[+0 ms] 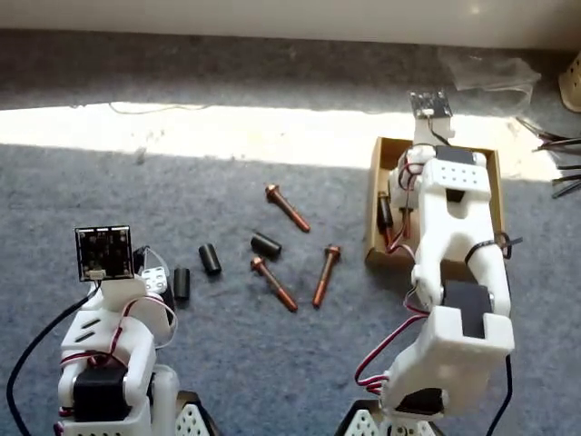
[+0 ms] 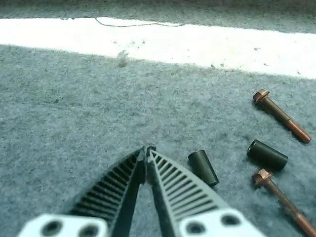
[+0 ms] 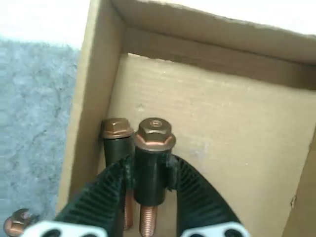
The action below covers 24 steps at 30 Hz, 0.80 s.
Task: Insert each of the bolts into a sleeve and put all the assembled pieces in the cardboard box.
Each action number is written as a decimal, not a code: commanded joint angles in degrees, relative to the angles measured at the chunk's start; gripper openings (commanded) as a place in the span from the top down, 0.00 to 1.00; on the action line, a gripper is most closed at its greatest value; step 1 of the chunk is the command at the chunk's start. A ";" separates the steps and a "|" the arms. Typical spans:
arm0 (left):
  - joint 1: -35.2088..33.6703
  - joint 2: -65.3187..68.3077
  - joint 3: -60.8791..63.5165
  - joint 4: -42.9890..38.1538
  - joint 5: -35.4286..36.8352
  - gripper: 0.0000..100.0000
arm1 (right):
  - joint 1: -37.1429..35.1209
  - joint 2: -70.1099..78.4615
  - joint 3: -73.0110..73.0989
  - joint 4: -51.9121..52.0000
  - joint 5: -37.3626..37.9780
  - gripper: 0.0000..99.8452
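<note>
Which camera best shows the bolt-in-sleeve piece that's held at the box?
The right wrist view: the assembled piece sits close up, clamped in the right gripper at the cardboard box. In the high view the arm covers most of the box. The left wrist view faces loose bolts and sleeves.

Grey carpet bears three bolts, three sleeves, a cardboard box.

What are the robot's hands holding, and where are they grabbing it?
The right gripper holds a sleeved bolt by its black sleeve, over the cardboard box. The left gripper is shut, empty.
</note>
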 commanded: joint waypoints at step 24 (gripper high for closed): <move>0.75 -0.13 -1.36 0.62 -0.44 0.98 | -3.21 -14.64 -4.09 8.31 0.62 0.85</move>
